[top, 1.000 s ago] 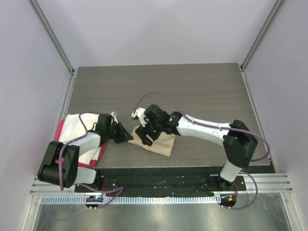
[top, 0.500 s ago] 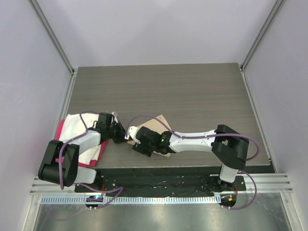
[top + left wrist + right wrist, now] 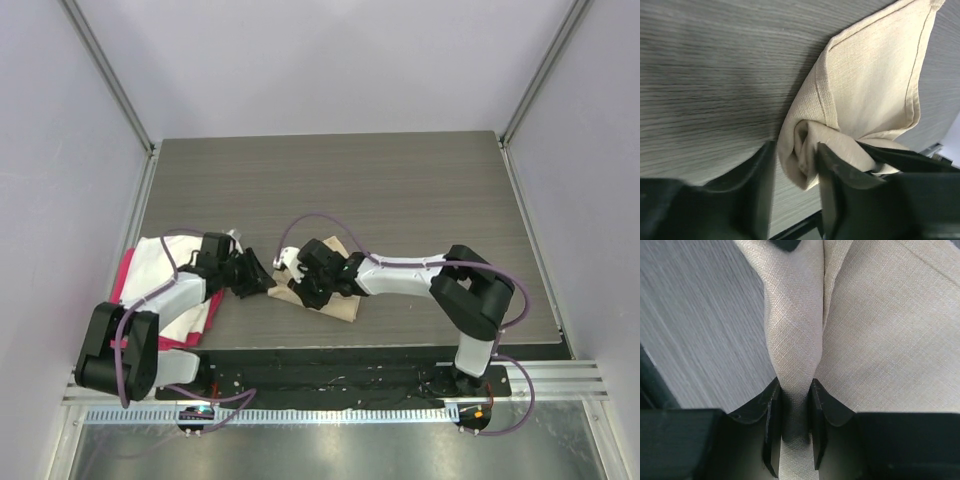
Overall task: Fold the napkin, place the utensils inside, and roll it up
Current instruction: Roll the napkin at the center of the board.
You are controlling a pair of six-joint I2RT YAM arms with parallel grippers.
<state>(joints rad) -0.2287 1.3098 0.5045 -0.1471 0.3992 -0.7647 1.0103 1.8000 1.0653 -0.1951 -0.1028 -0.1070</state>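
The beige napkin (image 3: 343,302) lies folded and partly rolled near the table's front edge. In the right wrist view my right gripper (image 3: 794,405) is shut on a narrow rolled ridge of the napkin (image 3: 890,315), with both fingers pressing the cloth. In the left wrist view my left gripper (image 3: 795,175) stands open around the napkin's bunched end (image 3: 805,145). The cloth touches one finger and a gap shows beside the other. From above, the left gripper (image 3: 262,283) and the right gripper (image 3: 300,288) meet at the napkin's left end. The utensils are hidden.
A white cloth (image 3: 160,262) lies over a pink-red cloth (image 3: 125,272) at the table's left edge, under my left arm. The dark front rail (image 3: 330,375) runs just in front of the napkin, and grey walls enclose the table.
My left gripper has opened and let go of the napkin's end. My right gripper has closed on the rolled ridge and moved lower.
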